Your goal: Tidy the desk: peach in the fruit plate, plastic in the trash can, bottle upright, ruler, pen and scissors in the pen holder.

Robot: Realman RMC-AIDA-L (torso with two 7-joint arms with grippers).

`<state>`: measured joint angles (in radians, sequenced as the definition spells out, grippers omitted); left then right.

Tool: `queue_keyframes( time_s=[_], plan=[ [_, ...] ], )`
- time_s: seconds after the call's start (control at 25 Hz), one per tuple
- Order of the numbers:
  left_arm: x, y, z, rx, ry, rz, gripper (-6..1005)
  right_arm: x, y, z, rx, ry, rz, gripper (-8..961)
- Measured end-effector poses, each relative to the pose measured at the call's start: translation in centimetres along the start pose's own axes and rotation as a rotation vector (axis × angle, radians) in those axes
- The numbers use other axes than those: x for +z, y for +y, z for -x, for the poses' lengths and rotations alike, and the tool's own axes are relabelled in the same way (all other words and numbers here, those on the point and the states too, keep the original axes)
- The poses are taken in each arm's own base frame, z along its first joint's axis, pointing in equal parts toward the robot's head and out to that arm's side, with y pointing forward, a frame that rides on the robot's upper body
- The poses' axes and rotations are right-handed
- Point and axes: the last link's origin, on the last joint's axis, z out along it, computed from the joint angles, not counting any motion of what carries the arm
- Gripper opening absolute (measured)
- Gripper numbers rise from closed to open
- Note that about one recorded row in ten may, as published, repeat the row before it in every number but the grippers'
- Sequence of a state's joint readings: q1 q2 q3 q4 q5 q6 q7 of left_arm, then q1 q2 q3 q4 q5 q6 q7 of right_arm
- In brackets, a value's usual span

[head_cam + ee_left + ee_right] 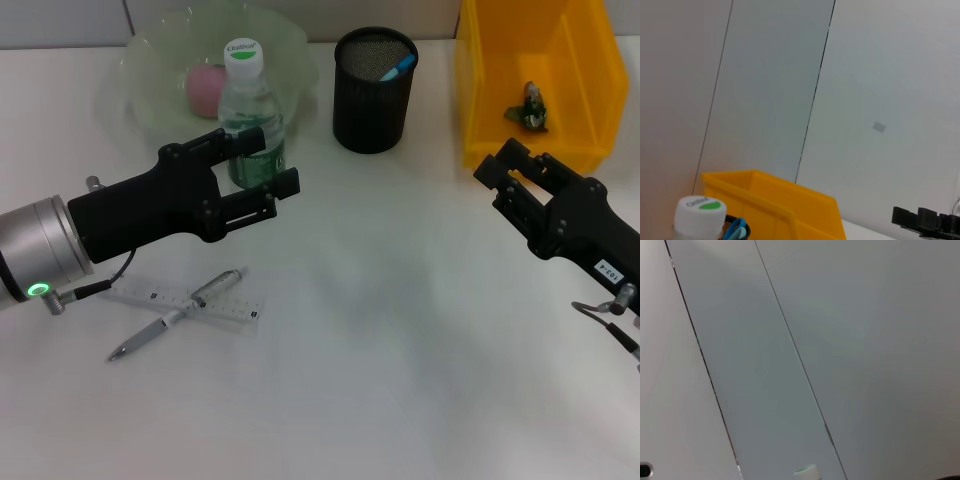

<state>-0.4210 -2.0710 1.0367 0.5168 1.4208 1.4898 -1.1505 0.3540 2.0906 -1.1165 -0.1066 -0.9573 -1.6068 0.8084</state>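
**Clerk:** Status of the tidy-up?

**Robot:** Done, by my reckoning: peach [207, 88], one, in the fruit plate [150, 70] at the desk's far left; plastic [527, 105], one scrap, in the yellow trash can [480, 90], far right corner; bottle [250, 115], one, upright, my left claw [262, 168] open beside it; scissors [397, 68], one pair, in the pen holder [372, 100].

**Clerk:** Outstanding?

**Robot:** Ruler [190, 301], one, and pen [180, 314], one, crossed near the left edge. My right claw [505, 172] hovers before the can; grip, cannot tell.

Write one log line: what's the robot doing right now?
left gripper: open, empty, by upright water bottle | right gripper: idle by yellow bin | pen, ruler: still on desk
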Motion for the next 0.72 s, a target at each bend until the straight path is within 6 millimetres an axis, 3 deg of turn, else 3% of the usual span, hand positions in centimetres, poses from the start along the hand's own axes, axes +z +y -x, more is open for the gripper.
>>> queue_keyframes(
  time_s=[0.72],
  plan=[
    [-0.32, -0.36, 0.27, -0.078, -0.015, -0.027, 738, 0.01, -0.04, -0.13, 0.003, 0.007, -0.005, 428]
  ],
)
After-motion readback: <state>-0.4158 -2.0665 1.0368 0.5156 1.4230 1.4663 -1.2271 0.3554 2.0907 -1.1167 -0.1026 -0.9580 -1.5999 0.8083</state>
